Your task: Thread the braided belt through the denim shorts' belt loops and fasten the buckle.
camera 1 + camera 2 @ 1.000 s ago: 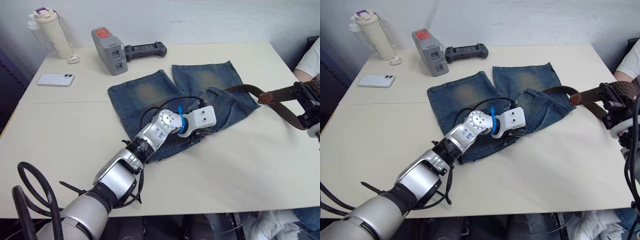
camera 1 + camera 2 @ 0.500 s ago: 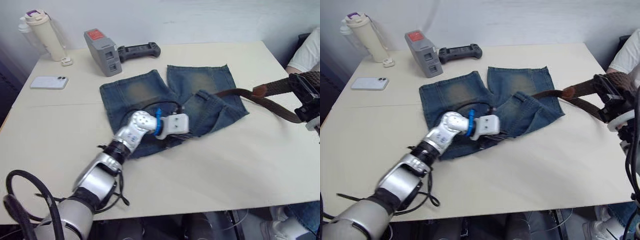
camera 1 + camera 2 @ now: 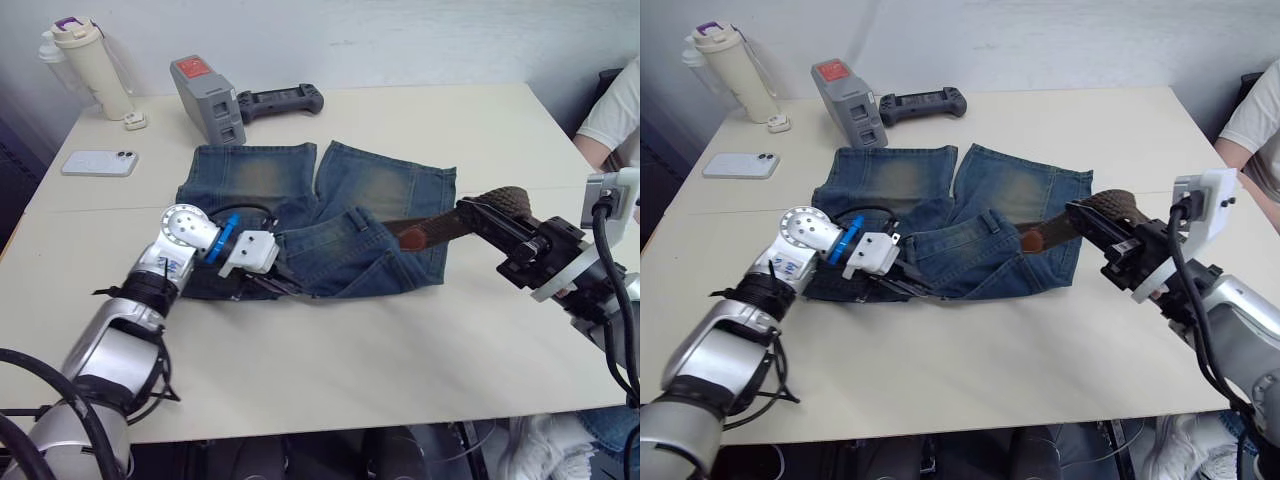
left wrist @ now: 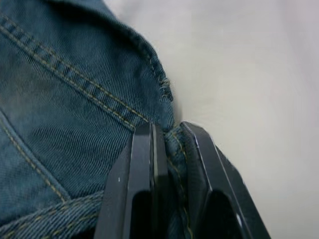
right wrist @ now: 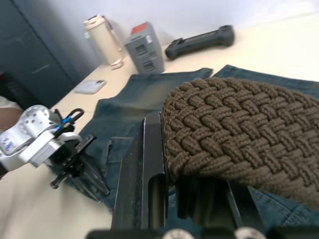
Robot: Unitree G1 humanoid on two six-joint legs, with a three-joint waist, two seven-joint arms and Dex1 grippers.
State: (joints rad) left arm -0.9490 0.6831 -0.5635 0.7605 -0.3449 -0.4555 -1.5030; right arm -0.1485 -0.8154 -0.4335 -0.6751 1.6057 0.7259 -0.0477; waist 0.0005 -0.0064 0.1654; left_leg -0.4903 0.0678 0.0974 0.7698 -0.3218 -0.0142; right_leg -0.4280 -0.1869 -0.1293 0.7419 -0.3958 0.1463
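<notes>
No legible writing on denim shorts [image 3: 300, 210]

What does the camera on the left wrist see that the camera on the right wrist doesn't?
Left wrist view alone: its own end effector close up, black fingers pinching a stitched edge of the denim shorts, bare table beside it.

Right wrist view alone: the right end effector gripping the braided belt, and farther off a cream bottle, a grey box, a black controller and a phone.

Both share the blue shorts, the table and the left end effector holding the shorts.
</notes>
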